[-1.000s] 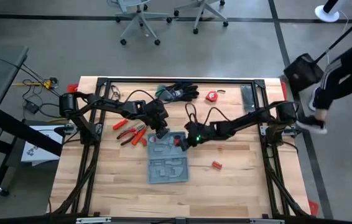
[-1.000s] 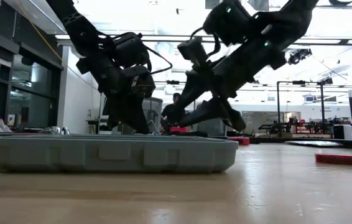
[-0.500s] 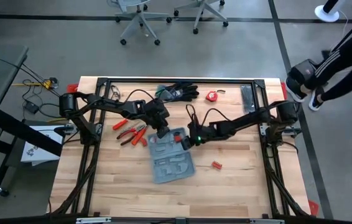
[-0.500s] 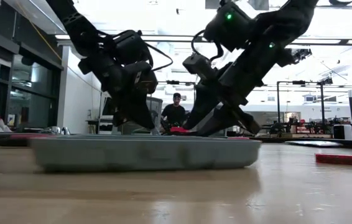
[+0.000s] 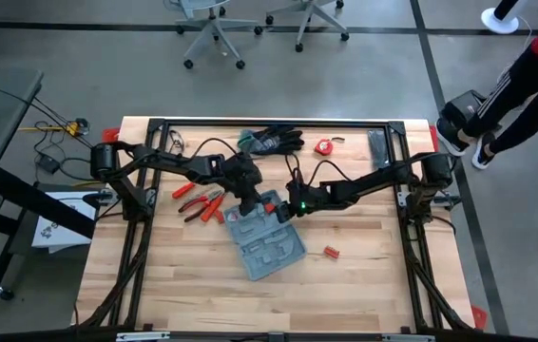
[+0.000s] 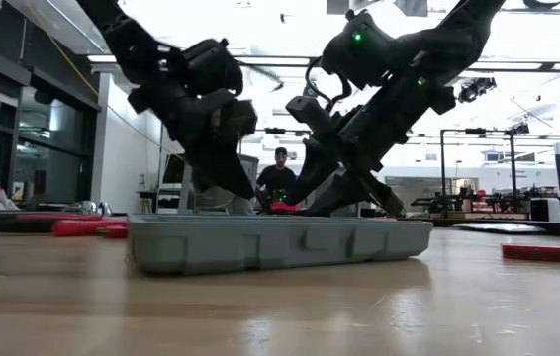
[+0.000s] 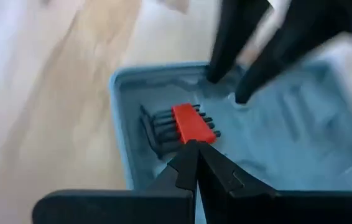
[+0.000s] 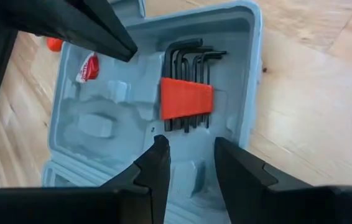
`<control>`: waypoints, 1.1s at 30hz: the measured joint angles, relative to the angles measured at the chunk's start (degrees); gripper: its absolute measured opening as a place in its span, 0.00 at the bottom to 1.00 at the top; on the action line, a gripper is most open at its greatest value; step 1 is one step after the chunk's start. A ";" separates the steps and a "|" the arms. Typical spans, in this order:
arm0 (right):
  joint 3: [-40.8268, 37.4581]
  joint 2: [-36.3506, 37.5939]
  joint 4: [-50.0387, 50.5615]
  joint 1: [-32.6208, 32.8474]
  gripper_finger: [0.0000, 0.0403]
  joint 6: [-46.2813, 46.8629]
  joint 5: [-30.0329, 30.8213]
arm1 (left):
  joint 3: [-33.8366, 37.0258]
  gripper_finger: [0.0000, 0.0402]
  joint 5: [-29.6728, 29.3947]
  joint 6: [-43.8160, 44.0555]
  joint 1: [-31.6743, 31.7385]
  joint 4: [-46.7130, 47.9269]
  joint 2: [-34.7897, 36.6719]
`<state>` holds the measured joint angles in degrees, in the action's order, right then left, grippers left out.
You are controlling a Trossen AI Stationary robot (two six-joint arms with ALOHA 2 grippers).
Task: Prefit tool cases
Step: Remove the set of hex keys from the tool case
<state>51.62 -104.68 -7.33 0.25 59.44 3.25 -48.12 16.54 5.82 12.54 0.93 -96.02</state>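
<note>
**Both tools crowd the open case: risk of shoving it askew**

High view shows the tool case (image 5: 267, 240) lying open and skewed on the desk (image 5: 364, 275), near its middle, with both arms reaching in over its far end. The left tool (image 5: 247, 202) sits above that end, and in the left wrist view its fingers are closed to a point with nothing between them, hovering just over the red-holdered hex key set (image 7: 191, 124) seated in its recess. The right tool (image 5: 282, 214) comes in from the other side; in the right wrist view its fingers (image 8: 157, 163) stand slightly apart, gripping nothing, poised over the moulded recesses beside the same key set.

Red-handled pliers (image 5: 201, 202) lie on the desk just beside the case, black-and-green gloves (image 5: 274, 140) near the far edge, and a small red piece (image 5: 331, 252) well apart to the right.

The danger, in my judgement, is the unrestrained case: neither tool holds it, so a downward push on the keys could slide or twist it further. With the two tools so near one another, a clash of fingers is also possible.
</note>
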 joint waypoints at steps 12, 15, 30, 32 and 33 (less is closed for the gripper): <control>0.00 0.00 -0.20 -0.24 0.29 0.13 0.84 | -6.74 0.09 -19.87 -0.08 -3.22 9.51 0.14; 0.00 0.00 -0.25 -0.26 0.29 0.24 1.15 | -7.06 0.10 -11.36 21.23 0.04 12.50 0.18; 0.00 0.02 -0.25 -0.28 0.29 0.09 2.71 | -7.08 0.11 0.90 25.52 3.18 8.16 0.29; 0.00 0.02 -0.25 -0.27 0.29 0.09 2.74 | -7.08 0.11 1.13 26.92 2.90 9.18 0.10; 0.00 0.02 -0.25 -0.26 0.29 0.09 2.82 | -7.08 0.11 1.80 28.25 2.82 9.84 -0.27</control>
<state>51.62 -104.66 -7.57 -0.01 59.53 6.06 -55.20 18.35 34.07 15.35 10.78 -96.28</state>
